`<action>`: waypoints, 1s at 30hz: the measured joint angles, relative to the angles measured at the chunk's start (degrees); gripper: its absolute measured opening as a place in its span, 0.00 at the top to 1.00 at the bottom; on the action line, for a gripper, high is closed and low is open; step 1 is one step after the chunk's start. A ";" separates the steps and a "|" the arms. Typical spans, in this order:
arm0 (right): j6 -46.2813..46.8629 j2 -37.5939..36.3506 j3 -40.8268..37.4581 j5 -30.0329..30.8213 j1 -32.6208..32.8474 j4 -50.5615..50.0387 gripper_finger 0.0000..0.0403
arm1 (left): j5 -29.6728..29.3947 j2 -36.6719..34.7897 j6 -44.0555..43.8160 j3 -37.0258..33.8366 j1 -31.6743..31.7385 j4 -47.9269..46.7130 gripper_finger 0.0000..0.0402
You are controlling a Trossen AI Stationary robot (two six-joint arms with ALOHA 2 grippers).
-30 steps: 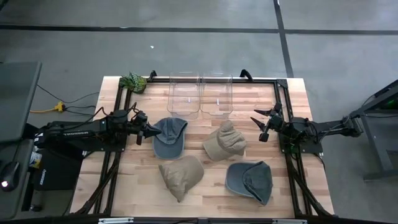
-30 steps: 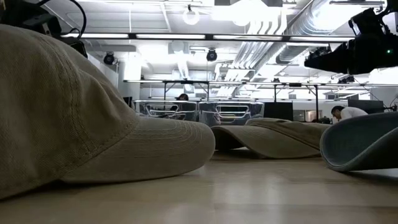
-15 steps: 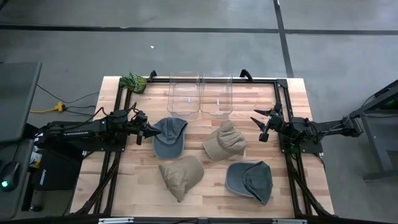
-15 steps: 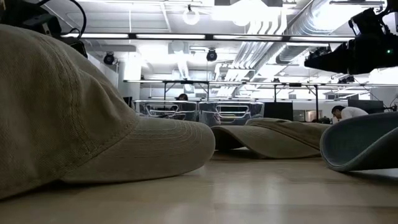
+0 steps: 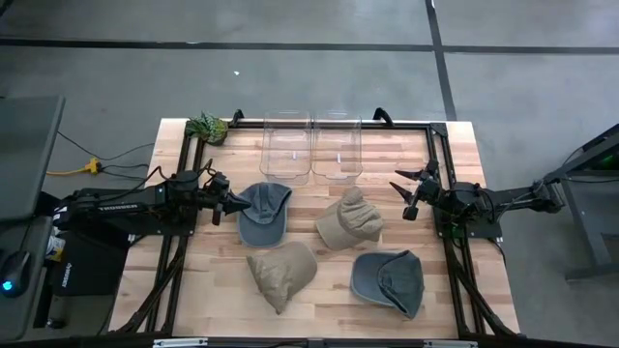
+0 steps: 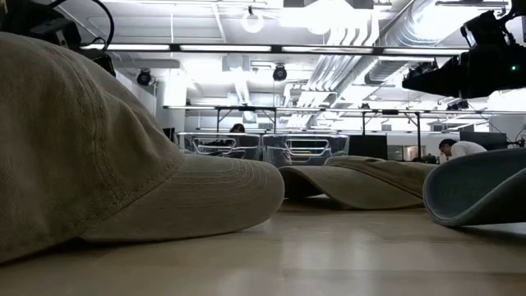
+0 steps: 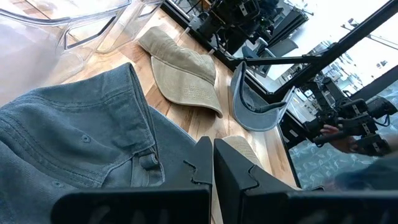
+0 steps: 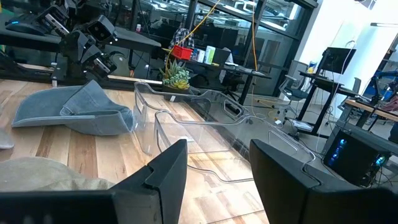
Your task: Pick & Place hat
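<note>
Left tool [image 5: 236, 206], fingers together, beside the soft, floppy blue cap [image 5: 263, 213]; pinch its stiffer brim. Right tool [image 5: 408, 193] apart, empty.

Around your wooden table [image 5: 203, 290]: grey concrete floor [image 5: 290, 77] crossed by dark seams. Beyond, bright ceiling strip lights [image 6: 205, 48], exposed ducts [image 6: 394, 33], desks with monitors [image 8: 336, 59].

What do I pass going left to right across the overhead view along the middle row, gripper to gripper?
left gripper → blue-grey hat → tan hat → right gripper
</note>
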 joint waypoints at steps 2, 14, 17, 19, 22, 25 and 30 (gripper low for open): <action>-0.01 0.00 -0.01 0.00 -0.01 0.00 0.58 | 0.00 0.00 0.00 0.00 0.00 -0.01 1.00; 19.31 0.00 -0.01 -0.64 -0.01 1.03 0.58 | 0.00 0.02 -0.01 0.00 0.00 0.00 1.00; 28.04 0.01 -0.01 -2.92 -0.01 1.61 0.58 | 0.00 0.01 0.00 0.00 0.00 0.01 1.00; 31.51 0.00 0.07 -5.73 -0.01 2.06 0.58 | 0.00 0.00 -0.02 0.00 0.00 -0.01 1.00; 33.46 0.01 2.03 -11.25 -0.01 -0.49 0.58 | 0.00 0.00 0.00 0.00 0.00 0.01 1.00; 31.76 0.01 5.60 -18.32 -0.07 -5.29 0.58 | 0.00 0.00 0.00 0.00 0.00 0.01 1.00; 31.95 0.10 13.05 -19.28 -2.10 -18.09 0.58 | 0.00 0.00 0.00 0.00 0.00 -0.01 1.00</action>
